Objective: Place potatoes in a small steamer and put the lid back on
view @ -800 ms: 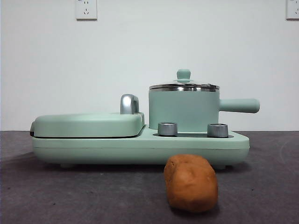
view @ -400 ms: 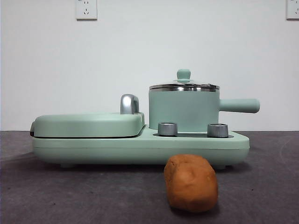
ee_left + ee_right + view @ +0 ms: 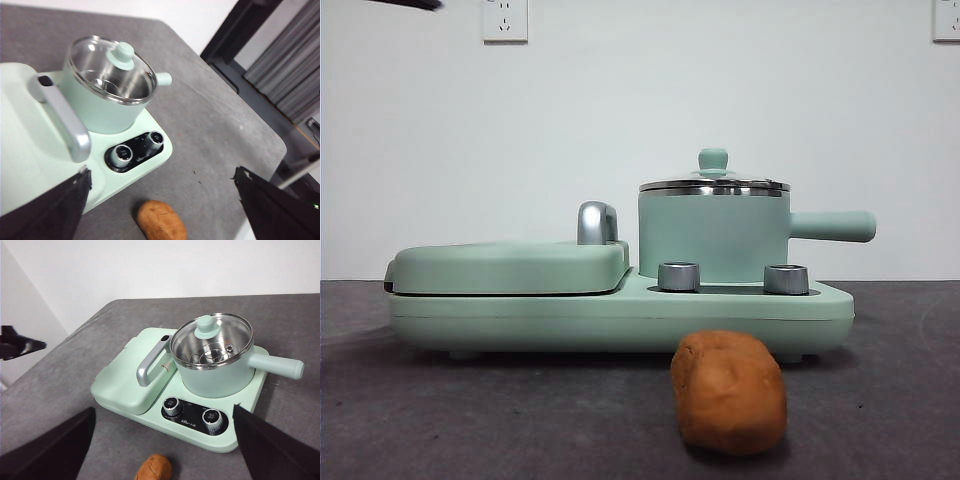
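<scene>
Left gripper (image 3: 162,205): I read the jaws as spread wide, nothing between them, hanging high above the table (image 3: 210,125). It's off to the left of the potato (image 3: 161,220), which sits at the lower centre of the left wrist frame, clear of both jaws.

Right gripper (image 3: 162,445): jaws also wide apart and empty, up high. The potato (image 3: 153,468) shows at the bottom centre of that frame.

In the front view I only get a black tip (image 3: 408,4) at the upper left corner; I can't tell whose arm it is from that view. The right wrist view shows a dark gripper tip (image 3: 17,346) at its left edge.

Potato (image 3: 728,392) lies on the table in the lower centre of the front frame, in front of the appliance base (image 3: 620,318), near it.

Small steamer (image 3: 714,238) sits on the base right of centre, side handle pointing right. The lid (image 3: 714,183) is seated on its rim, knob up. Two dials (image 3: 679,276) sit in front of the pot. The griddle cover (image 3: 510,267) is closed at left, with its chrome handle (image 3: 597,223) beside the pot.
</scene>
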Robot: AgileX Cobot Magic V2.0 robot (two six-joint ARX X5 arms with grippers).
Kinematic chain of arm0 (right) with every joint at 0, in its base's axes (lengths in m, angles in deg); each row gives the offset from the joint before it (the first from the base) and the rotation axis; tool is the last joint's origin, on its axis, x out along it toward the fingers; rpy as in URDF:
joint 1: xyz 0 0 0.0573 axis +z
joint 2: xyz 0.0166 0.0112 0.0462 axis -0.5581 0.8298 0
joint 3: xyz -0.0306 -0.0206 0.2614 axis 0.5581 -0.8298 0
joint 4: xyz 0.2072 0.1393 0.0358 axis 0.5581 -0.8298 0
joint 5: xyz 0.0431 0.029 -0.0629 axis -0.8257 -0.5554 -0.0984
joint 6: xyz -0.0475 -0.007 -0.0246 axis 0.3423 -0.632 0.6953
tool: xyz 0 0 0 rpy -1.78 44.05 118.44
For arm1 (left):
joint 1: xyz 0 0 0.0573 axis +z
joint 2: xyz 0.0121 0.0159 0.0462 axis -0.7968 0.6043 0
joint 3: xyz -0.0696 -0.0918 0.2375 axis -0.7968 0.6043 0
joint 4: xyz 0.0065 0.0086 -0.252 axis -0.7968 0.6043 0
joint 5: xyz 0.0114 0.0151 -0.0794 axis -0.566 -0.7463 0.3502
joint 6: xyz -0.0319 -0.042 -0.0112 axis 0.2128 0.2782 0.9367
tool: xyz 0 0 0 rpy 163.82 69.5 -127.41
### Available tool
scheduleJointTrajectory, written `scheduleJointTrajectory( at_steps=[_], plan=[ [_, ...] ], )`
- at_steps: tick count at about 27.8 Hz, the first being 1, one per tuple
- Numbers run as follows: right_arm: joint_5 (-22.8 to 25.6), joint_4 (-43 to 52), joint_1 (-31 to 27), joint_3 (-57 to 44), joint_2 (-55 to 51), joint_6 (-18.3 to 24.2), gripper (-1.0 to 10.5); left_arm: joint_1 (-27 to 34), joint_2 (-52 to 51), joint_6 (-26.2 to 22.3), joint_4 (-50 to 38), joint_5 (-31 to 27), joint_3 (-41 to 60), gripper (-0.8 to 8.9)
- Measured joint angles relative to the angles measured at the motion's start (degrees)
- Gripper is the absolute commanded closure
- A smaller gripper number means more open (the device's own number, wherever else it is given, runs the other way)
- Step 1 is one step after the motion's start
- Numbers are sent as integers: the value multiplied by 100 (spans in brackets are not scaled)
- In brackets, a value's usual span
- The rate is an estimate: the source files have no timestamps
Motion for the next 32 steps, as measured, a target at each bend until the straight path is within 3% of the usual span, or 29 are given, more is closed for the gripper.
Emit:
scheduleJointTrajectory(
  at_steps=[11,16,25,32],
  plan=[
    [2,-63,0,0,0,0,508,-614,2271,-354,55,-33,-1646,345],
    [0,-107,0,0,0,0,508,-975,3440,-570,291,-400,-2870,345],
    [-2,-114,0,0,9,0,508,-1641,5694,-1274,632,-1950,-5145,346],
    [-2,-138,0,0,11,0,508,-1742,6308,-1443,-98,-2688,-5320,362]
  ],
)
